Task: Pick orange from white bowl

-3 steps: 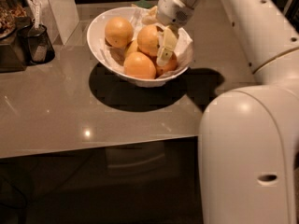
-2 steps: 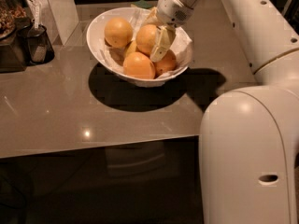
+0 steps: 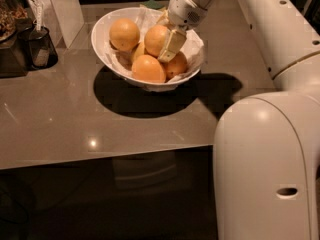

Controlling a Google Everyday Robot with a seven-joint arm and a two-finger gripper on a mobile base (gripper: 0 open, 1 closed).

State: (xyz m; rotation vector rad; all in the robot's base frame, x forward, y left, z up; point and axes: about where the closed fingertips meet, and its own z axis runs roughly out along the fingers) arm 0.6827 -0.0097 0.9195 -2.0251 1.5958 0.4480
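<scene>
The white bowl (image 3: 102, 43) stands on the grey counter at the back centre, lined with crinkled white paper. It holds several fruits: a large yellow-orange orange (image 3: 124, 33) at the left, another (image 3: 155, 38) in the middle, one (image 3: 148, 68) in front, and a smaller, deeper-orange fruit (image 3: 177, 64) at the right. My gripper (image 3: 166, 40) reaches down into the bowl from the upper right and is pressed against the right side of the middle orange. That orange still rests among the others.
A dark cup with utensils (image 3: 41, 46) and a black object (image 3: 10, 56) stand at the counter's left. A white panel (image 3: 62, 9) rises behind them. My white arm (image 3: 270, 29) and base (image 3: 265, 169) fill the right side. The counter's front edge (image 3: 100, 156) runs across the middle.
The gripper's lower end has moved left, from beside the small fruit to against the middle orange. The fruits and the bowl have shifted slightly left.
</scene>
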